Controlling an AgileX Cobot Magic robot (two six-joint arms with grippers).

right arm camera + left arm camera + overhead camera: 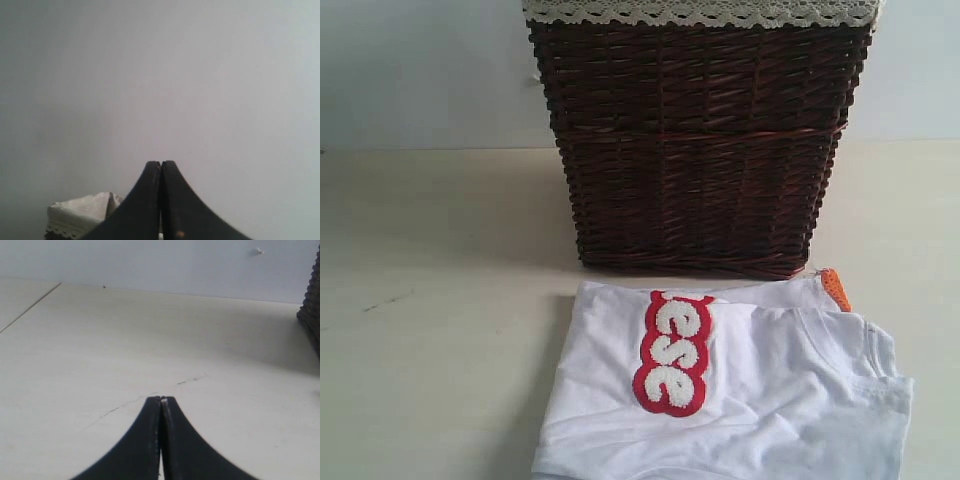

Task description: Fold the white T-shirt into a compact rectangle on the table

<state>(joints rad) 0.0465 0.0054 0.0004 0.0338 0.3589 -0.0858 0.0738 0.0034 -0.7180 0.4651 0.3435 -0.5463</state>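
The white T-shirt (760,400) lies partly folded on the table (430,300), in front of the basket, its red-outlined fuzzy lettering (672,352) facing up and a small orange tag (835,288) at its far right corner. Neither arm shows in the exterior view. My left gripper (161,400) is shut with nothing between its fingers, hovering over bare table (100,355). My right gripper (161,164) is shut and empty too, raised and pointing at the pale wall. The shirt is out of sight in both wrist views.
A dark brown wicker basket (700,140) with white lace trim stands behind the shirt; its edge (312,305) shows in the left wrist view and its lace-lined rim (82,212) in the right wrist view. A faint crack (150,400) crosses the tabletop.
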